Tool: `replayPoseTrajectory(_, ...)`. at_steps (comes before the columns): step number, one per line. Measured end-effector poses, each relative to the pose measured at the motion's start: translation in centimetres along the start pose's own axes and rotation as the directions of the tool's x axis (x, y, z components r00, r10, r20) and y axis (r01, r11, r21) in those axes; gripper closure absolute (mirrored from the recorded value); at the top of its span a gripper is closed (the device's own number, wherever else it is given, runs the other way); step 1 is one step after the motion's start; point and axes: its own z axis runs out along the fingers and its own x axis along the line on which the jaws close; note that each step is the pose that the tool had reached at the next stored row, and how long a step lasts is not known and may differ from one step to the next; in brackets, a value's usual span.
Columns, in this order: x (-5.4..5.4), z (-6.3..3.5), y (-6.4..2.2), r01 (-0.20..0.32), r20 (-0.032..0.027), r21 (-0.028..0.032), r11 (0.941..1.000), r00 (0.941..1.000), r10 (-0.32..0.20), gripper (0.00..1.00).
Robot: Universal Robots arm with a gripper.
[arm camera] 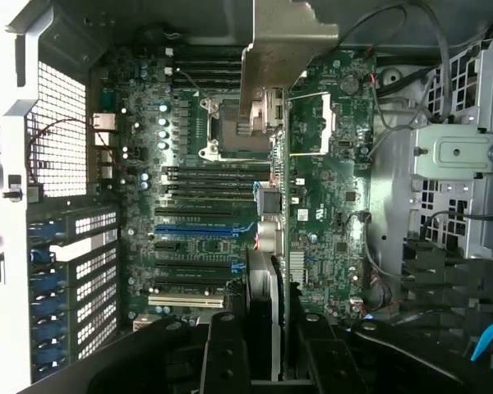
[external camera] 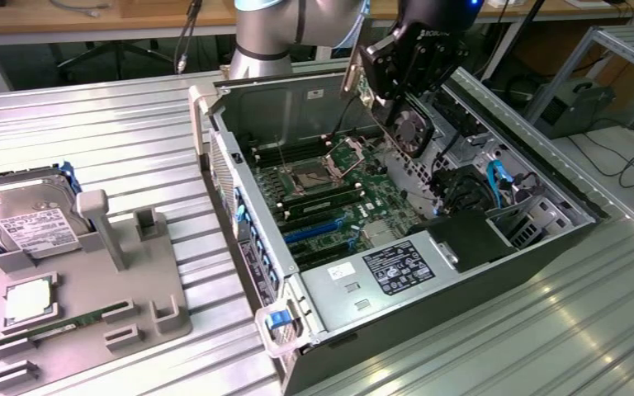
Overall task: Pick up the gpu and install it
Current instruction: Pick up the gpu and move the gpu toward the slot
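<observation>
My gripper (external camera: 408, 87) hangs over the open computer case (external camera: 482, 280), shut on the gpu (external camera: 409, 125). The card is held upright: a thin green board with a black round fan on one face and a silver end bracket (external camera: 352, 81). In the wrist view the gpu (arm camera: 284, 189) shows edge-on, with its bracket (arm camera: 286, 41) at the far end and the fan (arm camera: 261, 275) close to the gripper (arm camera: 267, 349). Beneath it lies the green motherboard (arm camera: 329, 205) with its black and blue expansion slots (arm camera: 201, 232). The card is above the board and not touching any slot.
A grey holder tray (external camera: 130, 313) stands at the exterior view's left, carrying a hard drive (external camera: 26, 219), a processor (external camera: 29, 299) and a memory stick (external camera: 63, 326). Inside the case are a black box (external camera: 466, 239), a drive cage (external camera: 527, 219) and blue cables (external camera: 497, 177).
</observation>
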Motion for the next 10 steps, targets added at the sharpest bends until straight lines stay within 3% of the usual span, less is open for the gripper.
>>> replayPoseTrajectory(4,-0.87,0.02,0.01,0.0,0.0,-0.0002,1.0,1.0,0.0,0.72)
replayPoseTrajectory(10,-0.94,0.02,0.01,0.0,0.0,-0.0002,1.0,1.0,0.0,0.72)
